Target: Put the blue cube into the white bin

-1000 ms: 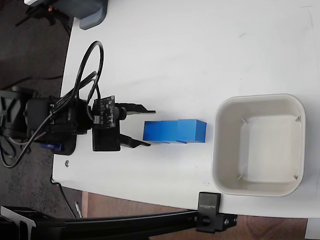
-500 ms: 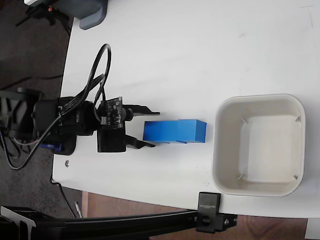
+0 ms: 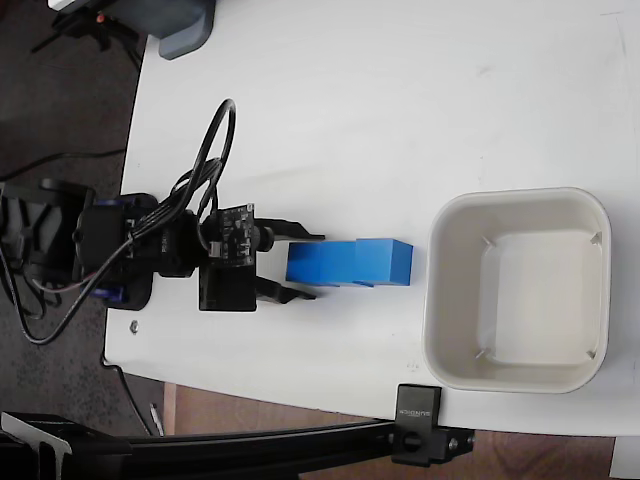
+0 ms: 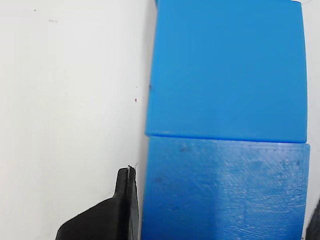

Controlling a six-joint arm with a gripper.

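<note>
A short row of touching bright-blue cubes lies on the white table in the fixed view. The blue cube (image 3: 325,262) nearest the arm is its left end, with another (image 3: 385,262) behind it toward the white bin (image 3: 435,290) on the right. My gripper (image 3: 314,266) is open, and its black fingertips (image 3: 310,236) straddle the near cube's left end. In the wrist view the near cube (image 4: 225,190) fills the lower frame and the cube beyond it (image 4: 227,70) the upper. One finger (image 4: 112,212) stands just left of the near cube, with a thin gap.
The bin is empty. A grey device (image 3: 180,25) sits at the table's top left corner. A black clamp (image 3: 420,430) grips the bottom edge below the bin. The arm's base and cables (image 3: 200,150) hang over the left edge.
The gripper has slid right toward the cubes, still open. Its fingertips, just past the near cube's left end a second ago, now reach further alongside it. Cubes and bin have not moved.
</note>
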